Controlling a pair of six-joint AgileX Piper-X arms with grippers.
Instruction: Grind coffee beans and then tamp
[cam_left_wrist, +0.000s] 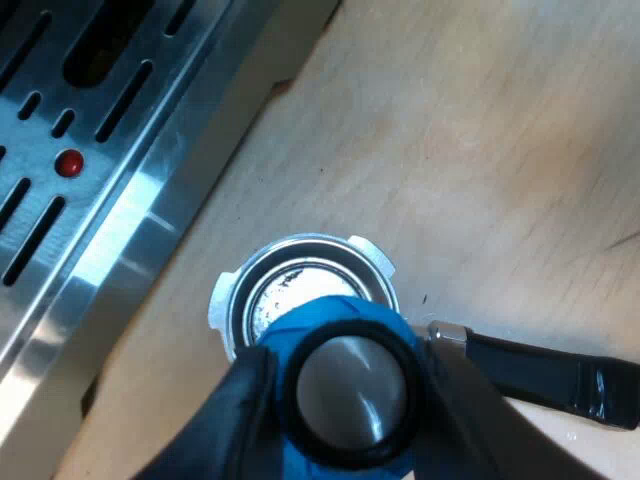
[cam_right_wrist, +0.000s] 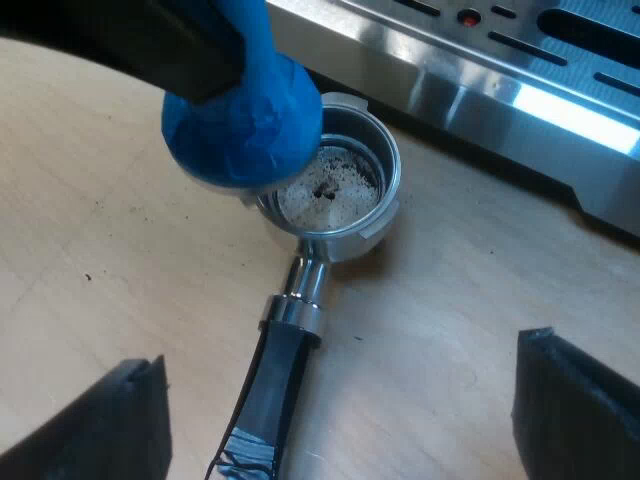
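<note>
The metal holder (cam_left_wrist: 300, 285) lies loose on the wooden table beside the machine's drip tray. Its basket (cam_right_wrist: 335, 190) has a pale bottom with a few dark specks of grounds. Its dark handle (cam_right_wrist: 280, 370) points away from the machine. My left gripper (cam_left_wrist: 350, 405) is shut on the blue tamper (cam_left_wrist: 350, 395), whose metal top faces the camera. The tamper (cam_right_wrist: 245, 115) hangs tilted over the basket's rim, slightly off centre and just above it. My right gripper (cam_right_wrist: 340, 420) is open, its fingers (cam_right_wrist: 580, 400) spread wide above the handle's end, apart from it.
The machine's steel drip tray (cam_left_wrist: 90, 150), slotted and with a small red dot (cam_left_wrist: 68, 162), runs close along the basket's far side. Bare wooden table (cam_right_wrist: 480, 290) surrounds the handle, with a few stray grounds on it.
</note>
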